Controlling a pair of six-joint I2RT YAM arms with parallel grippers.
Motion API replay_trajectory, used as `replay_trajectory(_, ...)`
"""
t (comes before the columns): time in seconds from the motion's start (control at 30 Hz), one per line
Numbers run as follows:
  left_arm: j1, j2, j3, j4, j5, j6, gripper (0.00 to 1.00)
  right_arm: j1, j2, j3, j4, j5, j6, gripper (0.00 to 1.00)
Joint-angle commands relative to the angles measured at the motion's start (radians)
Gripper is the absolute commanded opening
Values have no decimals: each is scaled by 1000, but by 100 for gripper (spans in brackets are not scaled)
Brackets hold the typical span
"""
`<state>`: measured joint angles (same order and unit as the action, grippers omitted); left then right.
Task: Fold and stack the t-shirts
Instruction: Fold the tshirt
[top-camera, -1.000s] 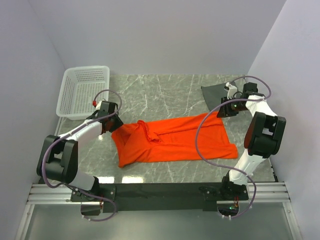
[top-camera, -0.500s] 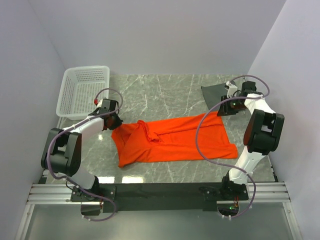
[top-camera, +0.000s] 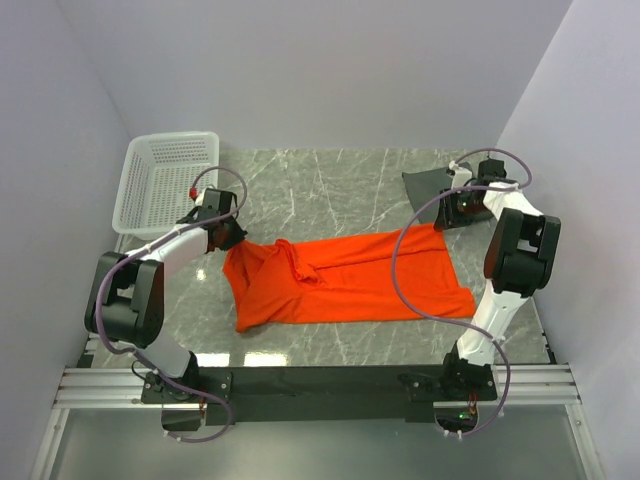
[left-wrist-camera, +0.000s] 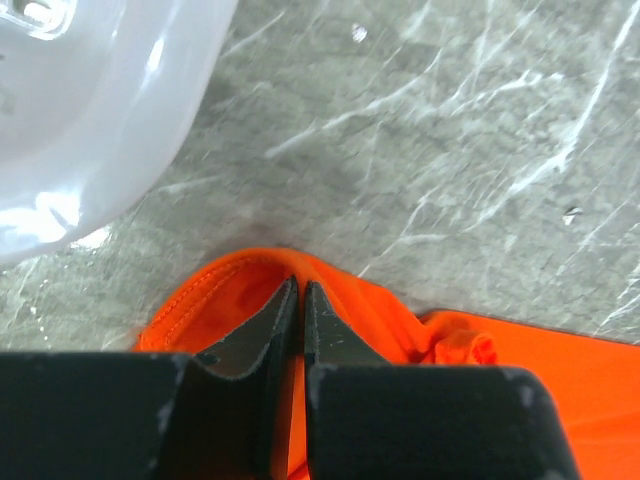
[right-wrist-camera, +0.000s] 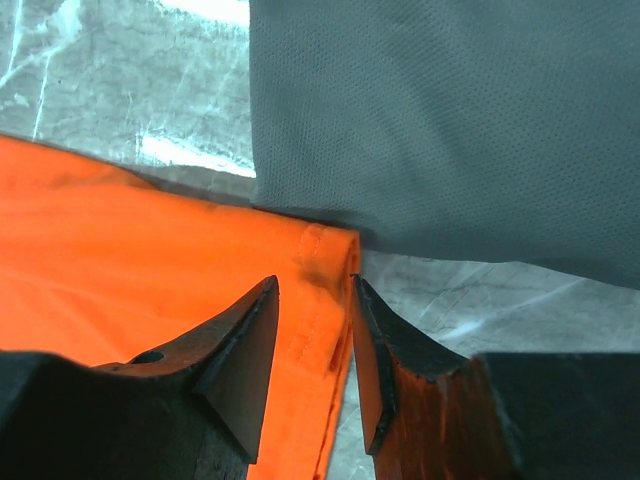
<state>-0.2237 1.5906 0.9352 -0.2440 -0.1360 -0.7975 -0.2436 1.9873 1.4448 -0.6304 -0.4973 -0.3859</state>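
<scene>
This looks like a robotics lab test cell rather than a home: plain pale panels (top-camera: 300, 70) box in a marble-patterned table (top-camera: 340, 185), rising just outboard of the left claw (top-camera: 233, 238) and the right claw (top-camera: 447, 214) and well beyond both. Well behind the claws, two arms (top-camera: 515, 260) stand bolted to aluminium rails (top-camera: 320, 385), purple cables (top-camera: 400, 275) looping loose along them
</scene>
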Motion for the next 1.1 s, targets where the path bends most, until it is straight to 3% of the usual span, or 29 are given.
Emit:
replay_trajectory(0.0,7,16,48,29,9,26,10,12,7,61,26,13,9,43)
replay_trajectory(0.17,9,32,73,26,16,34,9,32,34,85,8,-12,10,41)
replay_trajectory(0.33,15,46,111,15,19,47,9,33,44,83,-2,-24,9,30)
replay_trajectory(0.7,30,65,152,2,32,60,9,32,13,62,29,51,15,41)
replay_trajectory(0.87,32,75,159,5,41,58,9,32,25,55,17,40,10,39)
replay_trajectory(1.07,32,91,180,2,49,60,9,32,38,46,12,34,9,29)
